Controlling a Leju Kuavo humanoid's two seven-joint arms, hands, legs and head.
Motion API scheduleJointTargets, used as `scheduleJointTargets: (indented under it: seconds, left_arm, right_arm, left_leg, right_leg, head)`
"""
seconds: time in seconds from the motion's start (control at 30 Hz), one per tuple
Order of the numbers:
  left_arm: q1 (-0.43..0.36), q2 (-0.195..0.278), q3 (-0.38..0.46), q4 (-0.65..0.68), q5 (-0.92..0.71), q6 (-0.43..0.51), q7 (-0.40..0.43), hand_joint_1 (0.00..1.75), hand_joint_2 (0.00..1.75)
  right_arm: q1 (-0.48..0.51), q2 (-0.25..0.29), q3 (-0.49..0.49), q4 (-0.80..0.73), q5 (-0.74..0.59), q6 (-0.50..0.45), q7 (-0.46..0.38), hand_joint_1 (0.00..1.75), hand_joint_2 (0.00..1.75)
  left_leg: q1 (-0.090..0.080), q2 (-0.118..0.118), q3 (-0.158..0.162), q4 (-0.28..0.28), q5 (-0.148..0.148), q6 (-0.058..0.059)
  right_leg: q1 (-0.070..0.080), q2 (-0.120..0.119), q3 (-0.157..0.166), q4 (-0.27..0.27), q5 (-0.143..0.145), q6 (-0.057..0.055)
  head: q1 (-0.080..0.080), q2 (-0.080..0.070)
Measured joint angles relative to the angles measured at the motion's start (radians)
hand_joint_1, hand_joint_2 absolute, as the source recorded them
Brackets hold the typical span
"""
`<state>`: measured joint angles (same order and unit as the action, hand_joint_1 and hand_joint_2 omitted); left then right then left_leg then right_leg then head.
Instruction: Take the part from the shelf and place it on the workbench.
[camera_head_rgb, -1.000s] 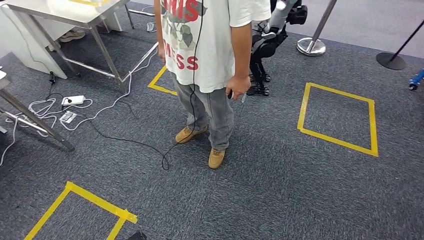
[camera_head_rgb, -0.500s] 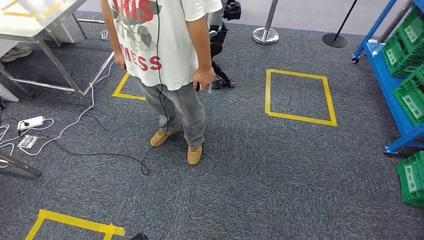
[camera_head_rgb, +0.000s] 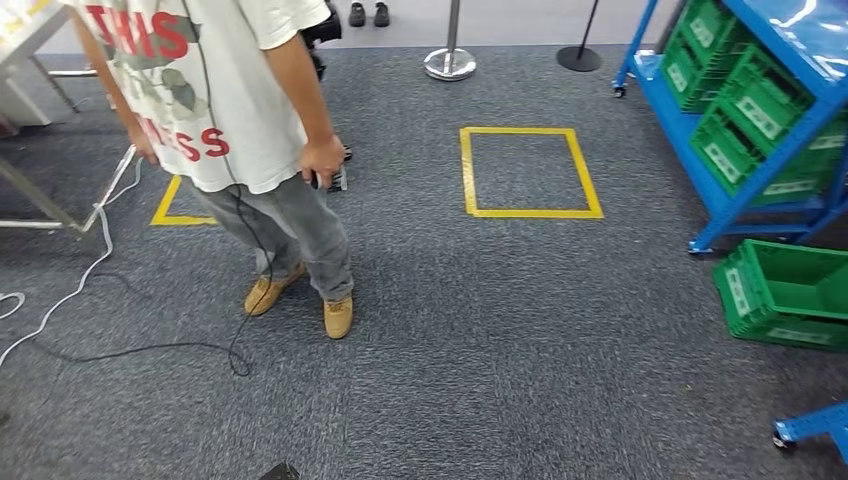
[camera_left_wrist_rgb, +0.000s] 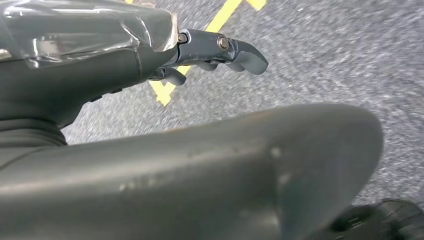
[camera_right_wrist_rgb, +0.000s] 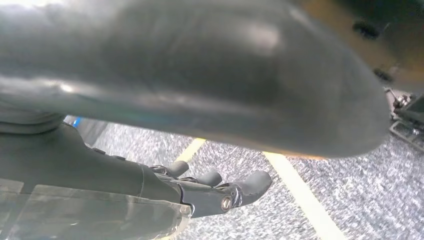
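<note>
Grey carpet floor (camera_head_rgb: 520, 330) bearing a yellow tape square (camera_head_rgb: 530, 172). At left, a person (camera_head_rgb: 225, 110) in a white printed T-shirt, grey trousers and tan shoes (camera_head_rgb: 337, 316), with a black cable (camera_head_rgb: 150, 350) trailing on the carpet beside them. Beyond, a chromed stanchion base (camera_head_rgb: 449, 63). A green crate (camera_head_rgb: 787, 293) rests on the floor at right.

Rough grey carpet (camera_head_rgb: 520, 330), glossy blue metal shelf (camera_head_rgb: 790, 40), seemingly plastic green crates (camera_head_rgb: 790, 295)
</note>
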<state>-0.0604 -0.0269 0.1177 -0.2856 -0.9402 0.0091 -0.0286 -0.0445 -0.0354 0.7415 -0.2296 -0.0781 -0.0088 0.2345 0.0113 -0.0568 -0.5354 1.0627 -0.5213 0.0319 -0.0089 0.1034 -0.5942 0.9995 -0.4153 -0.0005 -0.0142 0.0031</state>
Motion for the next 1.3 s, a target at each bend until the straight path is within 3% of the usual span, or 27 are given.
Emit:
scheduleJointTargets:
  seconds: [0.07, 0.13, 0.2, 0.27, 0.3, 0.37, 0.43, 0.57, 0.63, 0.67, 0.73, 0.77, 0.8, 0.87, 0.9, 0.93, 0.97, 1.0, 1.07, 1.1, 1.17, 1.2, 1.27, 1.3]
  left_arm:
    - [0.000, 0.004, -0.003, 0.000, 0.004, 0.001, 0.000, 0.00, 0.00]
    - [-0.001, 0.006, -0.005, 0.000, 0.006, 0.001, 0.000, 0.00, 0.00]
    - [-0.002, 0.007, -0.012, 0.000, 0.012, 0.002, 0.000, 0.00, 0.00]
    - [0.002, 0.007, -0.020, 0.000, 0.026, 0.003, 0.000, 0.00, 0.00]
    - [0.004, 0.008, -0.025, 0.001, 0.036, 0.003, 0.000, 0.00, 0.00]
    - [0.008, 0.009, -0.034, 0.001, 0.049, 0.004, 0.000, 0.00, 0.00]
    - [0.009, 0.009, -0.038, 0.002, 0.053, 0.004, 0.000, 0.00, 0.00]
    - [0.009, 0.009, -0.039, 0.002, 0.053, 0.004, 0.000, 0.00, 0.00]
    - [0.009, 0.009, -0.042, 0.002, 0.055, 0.004, 0.000, 0.00, 0.00]
    - [0.009, 0.008, -0.045, 0.002, 0.057, 0.004, 0.000, 0.00, 0.00]
    - [0.009, 0.009, -0.053, 0.002, 0.060, 0.005, 0.000, 0.00, 0.00]
    - [0.007, 0.011, -0.061, 0.002, 0.066, 0.006, 0.002, 0.00, 0.00]
    - [0.006, 0.012, -0.070, 0.002, 0.075, 0.007, 0.004, 0.00, 0.00]
    - [0.004, 0.014, -0.087, 0.001, 0.096, 0.010, 0.009, 0.00, 0.00]
    - [0.006, 0.015, -0.092, 0.002, 0.101, 0.010, 0.011, 0.00, 0.00]
    - [0.008, 0.016, -0.096, 0.002, 0.106, 0.010, 0.013, 0.00, 0.00]
    - [0.010, 0.017, -0.099, 0.002, 0.109, 0.010, 0.015, 0.00, 0.00]
    - [0.010, 0.017, -0.103, 0.002, 0.111, 0.010, 0.016, 0.00, 0.00]
    - [0.010, 0.018, -0.108, 0.002, 0.113, 0.010, 0.016, 0.00, 0.00]
    - [0.010, 0.020, -0.111, 0.002, 0.113, 0.010, 0.016, 0.00, 0.00]
    - [0.010, 0.026, -0.118, 0.002, 0.116, 0.007, 0.015, 0.00, 0.00]
    - [0.009, 0.029, -0.121, 0.002, 0.117, 0.006, 0.014, 0.00, 0.00]
    - [0.006, 0.032, -0.128, 0.001, 0.119, 0.004, 0.013, 0.00, 0.00]
    - [0.005, 0.033, -0.130, 0.000, 0.119, 0.004, 0.012, 0.00, 0.00]
  right_arm:
    - [-0.003, 0.003, 0.000, 0.000, 0.001, 0.000, 0.000, 0.00, 0.00]
    - [-0.003, 0.006, 0.000, 0.000, 0.002, 0.001, 0.001, 0.00, 0.00]
    - [-0.002, 0.006, 0.000, 0.000, 0.003, 0.003, 0.002, 0.00, 0.00]
    - [-0.006, 0.005, 0.000, 0.000, 0.004, 0.004, 0.003, 0.00, 0.00]
    - [-0.008, 0.004, 0.000, 0.000, 0.005, 0.005, 0.004, 0.00, 0.00]
    - [-0.009, 0.003, 0.000, 0.000, 0.005, 0.007, 0.004, 0.00, 0.00]
    - [-0.008, 0.003, 0.000, 0.000, 0.005, 0.008, 0.005, 0.00, 0.00]
    - [-0.008, 0.003, 0.000, 0.000, 0.005, 0.008, 0.005, 0.00, 0.00]
    - [-0.006, 0.002, 0.000, 0.000, 0.006, 0.008, 0.005, 0.00, 0.00]
    - [-0.004, 0.002, 0.000, 0.000, 0.006, 0.009, 0.005, 0.00, 0.00]
    - [-0.004, 0.000, 0.000, -0.001, 0.006, 0.009, 0.005, 0.00, 0.00]
    - [-0.003, -0.001, 0.000, -0.001, 0.006, 0.009, 0.005, 0.00, 0.00]
    - [-0.002, -0.002, 0.000, -0.002, 0.006, 0.007, 0.004, 0.00, 0.00]
    - [-0.001, -0.004, 0.000, -0.003, 0.005, 0.004, 0.003, 0.00, 0.00]
    - [-0.002, -0.004, 0.000, -0.003, 0.006, 0.003, 0.002, 0.00, 0.00]
    - [-0.003, -0.003, 0.000, -0.003, 0.006, 0.002, 0.002, 0.00, 0.00]
    - [-0.003, -0.003, 0.000, -0.003, 0.006, 0.002, 0.001, 0.00, 0.00]
    - [-0.002, -0.002, 0.000, -0.003, 0.006, 0.002, 0.001, 0.00, 0.00]
    - [-0.001, -0.002, 0.000, -0.003, 0.006, 0.002, 0.001, 0.00, 0.00]
    - [-0.001, 0.000, 0.000, -0.003, 0.006, 0.002, 0.001, 0.00, 0.00]
    - [-0.004, 0.003, 0.000, -0.004, 0.006, 0.002, 0.001, 0.00, 0.00]
    - [-0.004, 0.005, 0.000, -0.004, 0.006, 0.002, 0.001, 0.00, 0.00]
    - [0.000, 0.008, 0.000, -0.005, 0.006, 0.001, 0.001, 0.00, 0.00]
    - [0.002, 0.008, 0.000, -0.005, 0.005, 0.001, 0.001, 0.00, 0.00]
  left_leg:
    - [-0.006, -0.026, 0.026, -0.058, 0.015, 0.013]
    - [-0.010, -0.007, 0.027, -0.069, 0.024, 0.022]
    - [-0.009, 0.019, 0.032, -0.093, 0.043, 0.031]
    - [-0.009, 0.051, 0.032, -0.110, 0.057, 0.035]
    - [-0.010, 0.068, 0.028, -0.111, 0.060, 0.036]
    - [-0.011, 0.097, 0.022, -0.110, 0.062, 0.033]
    - [-0.011, 0.108, 0.020, -0.110, 0.063, 0.031]
    - [-0.011, 0.109, 0.020, -0.110, 0.063, 0.031]
    - [-0.011, 0.118, 0.019, -0.110, 0.063, 0.030]
    - [-0.010, 0.126, 0.019, -0.110, 0.063, 0.028]
    - [-0.010, 0.152, 0.017, -0.101, 0.059, 0.017]
    - [-0.007, 0.162, 0.016, -0.091, 0.051, 0.003]
    - [-0.002, 0.155, 0.010, -0.068, 0.031, -0.012]
    - [0.007, 0.106, -0.025, 0.027, -0.035, -0.033]
    - [0.009, 0.077, -0.056, 0.098, -0.074, -0.034]
    - [0.009, 0.064, -0.087, 0.165, -0.101, -0.034]
    - [0.008, 0.058, -0.109, 0.209, -0.112, -0.031]
    - [0.008, 0.055, -0.112, 0.214, -0.100, -0.027]
    - [0.007, 0.036, -0.062, 0.108, -0.030, -0.012]
    - [0.007, 0.007, -0.028, 0.036, 0.001, -0.003]
    - [0.004, -0.038, 0.014, -0.054, 0.031, 0.011]
    - [0.002, -0.045, 0.018, -0.065, 0.030, 0.015]
    - [-0.001, -0.018, 0.022, -0.082, 0.041, 0.022]
    - [-0.001, -0.003, 0.026, -0.099, 0.051, 0.026]
  right_leg:
    - [-0.003, 0.021, -0.006, -0.001, 0.008, 0.010]
    - [-0.006, 0.037, -0.014, -0.006, 0.018, 0.023]
    - [-0.005, -0.001, -0.033, 0.016, 0.005, 0.024]
    - [-0.005, -0.065, -0.081, 0.114, -0.049, 0.016]
    - [-0.007, -0.081, -0.111, 0.184, -0.082, 0.016]
    - [-0.013, -0.089, -0.150, 0.284, -0.121, 0.023]
    - [-0.015, -0.091, -0.156, 0.308, -0.128, 0.029]
    - [-0.016, -0.091, -0.156, 0.307, -0.127, 0.030]
    - [-0.018, -0.094, -0.140, 0.287, -0.120, 0.037]
    - [-0.020, -0.098, -0.119, 0.257, -0.111, 0.044]
    - [-0.025, -0.139, -0.024, 0.107, -0.074, 0.062]
    - [-0.025, -0.145, 0.013, 0.044, -0.058, 0.055]
    - [-0.025, -0.146, 0.040, -0.005, -0.044, 0.043]
    - [-0.022, -0.103, 0.035, -0.009, -0.035, 0.010]
    - [-0.019, -0.091, 0.032, -0.009, -0.033, 0.005]
    - [-0.015, -0.076, 0.030, -0.009, -0.031, 0.002]
    - [-0.011, -0.061, 0.028, -0.008, -0.029, 0.000]
    - [-0.008, -0.046, 0.028, -0.008, -0.027, -0.002]
    - [-0.003, -0.015, 0.028, -0.008, -0.023, -0.001]
    - [-0.003, -0.002, 0.027, -0.008, -0.020, 0.000]
    - [-0.006, 0.025, 0.021, -0.008, -0.013, 0.008]
    - [-0.009, 0.038, 0.016, -0.009, -0.008, 0.014]
    - [-0.013, 0.054, 0.006, -0.014, 0.001, 0.027]
    - [-0.010, 0.033, -0.003, -0.007, -0.003, 0.030]
  head:
    - [-0.002, 0.000]
    - [-0.003, 0.000]
    - [-0.002, 0.000]
    - [0.000, 0.000]
    - [0.001, 0.000]
    - [0.001, 0.000]
    - [0.001, 0.000]
    - [0.001, 0.000]
    - [0.001, 0.000]
    - [0.001, 0.000]
    - [0.001, 0.000]
    - [0.000, 0.000]
    - [0.000, 0.000]
    - [-0.002, 0.000]
    - [-0.002, 0.000]
    - [-0.002, 0.000]
    - [-0.002, 0.000]
    - [-0.002, 0.000]
    - [-0.002, 0.000]
    - [-0.001, 0.000]
    - [-0.002, 0.000]
    - [-0.002, 0.000]
    - [-0.004, 0.000]
    - [-0.002, 0.000]
